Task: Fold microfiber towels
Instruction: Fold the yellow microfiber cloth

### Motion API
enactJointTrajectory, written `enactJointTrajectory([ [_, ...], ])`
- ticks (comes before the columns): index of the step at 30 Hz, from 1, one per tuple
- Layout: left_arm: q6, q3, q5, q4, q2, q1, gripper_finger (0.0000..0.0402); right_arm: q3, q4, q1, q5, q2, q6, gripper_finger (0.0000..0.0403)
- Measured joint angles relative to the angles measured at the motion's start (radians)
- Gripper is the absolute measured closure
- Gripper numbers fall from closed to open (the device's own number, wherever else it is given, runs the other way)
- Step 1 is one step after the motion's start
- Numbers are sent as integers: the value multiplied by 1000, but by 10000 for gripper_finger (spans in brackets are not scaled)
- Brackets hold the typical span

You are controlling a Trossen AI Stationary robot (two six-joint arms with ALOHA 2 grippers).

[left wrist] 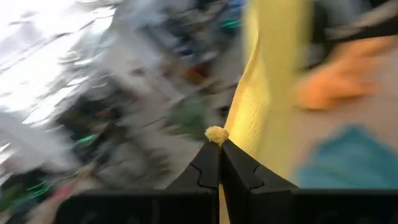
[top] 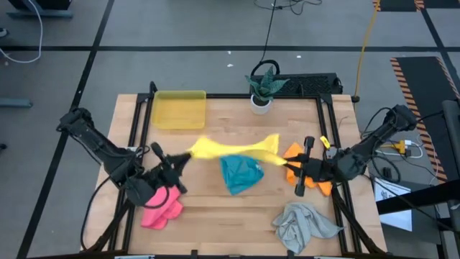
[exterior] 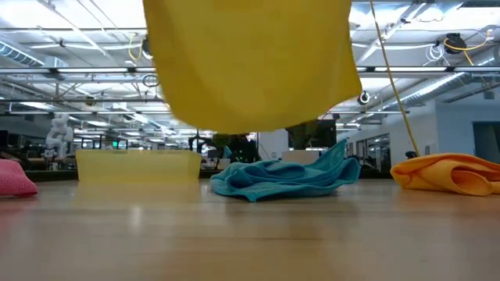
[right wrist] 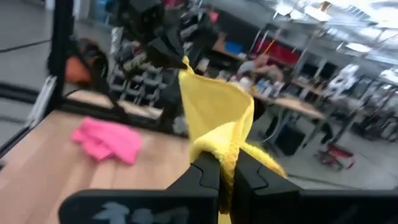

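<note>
yellow microfiber is what you have stretched between both arms: the yellow towel [top: 233,149] hangs in the air over the middle of the table [top: 215,216], pulled into a long band. your left gripper [top: 185,156] is clenched on 1 corner of it, and in the left wrist view a small tuft of cloth pokes out between the closed fingers [left wrist: 208,171]. your right gripper [top: 286,164] is pinched tight on the opposite end, with the fabric bunched between its tips. in the low view the towel sags clear of the wood, above the blue towel [top: 241,174], which lies crumpled on the table just under the span.

the orange towel [top: 309,173] sits heaped under your right gripper. the pink towel [top: 162,208] lies bunched by the left arm, near the front edge. the grey towel [top: 305,224] is crumpled at the front right.

the yellow tray [top: 179,109] rests at the back left of the table; you can see nothing inside it. a potted plant [top: 263,88] stands at the back edge.
</note>
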Motion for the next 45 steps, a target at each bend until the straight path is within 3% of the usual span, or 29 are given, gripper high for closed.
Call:
enactJointTrajectory([
  [2, -133, 0, 124, -80, 0, -4, 396, -35, -42, 13, -22, 16, 96, 403],
  [6, -356, -31, 310, -143, 36, -3, 395, -160, 9, 19, -247, 70, 349, 403],
  [13, -602, -146, 646, -114, 119, -8, 393, -420, 485, 34, -649, 251, 700, 403],
  [18, -728, -189, 825, -109, 132, -8, 396, -533, 716, 40, -678, 382, 914, 403],
  [23, -733, -195, 832, -111, 133, -8, 394, -513, 722, 20, -684, 491, 1017, 403],
  [29, -731, -195, 882, -108, 133, -8, 391, -393, 665, 1, -806, 586, 1017, 403],
  [35, -717, -195, 917, -95, 133, -8, 397, -237, 382, -3, -840, 590, 1008, 403],
  [40, -649, -169, 827, -114, 117, -8, 394, -75, 44, -3, -801, 546, 927, 403],
  [45, -626, -90, 758, -223, 67, -12, 394, 10, -109, 13, -705, 432, 745, 403],
])
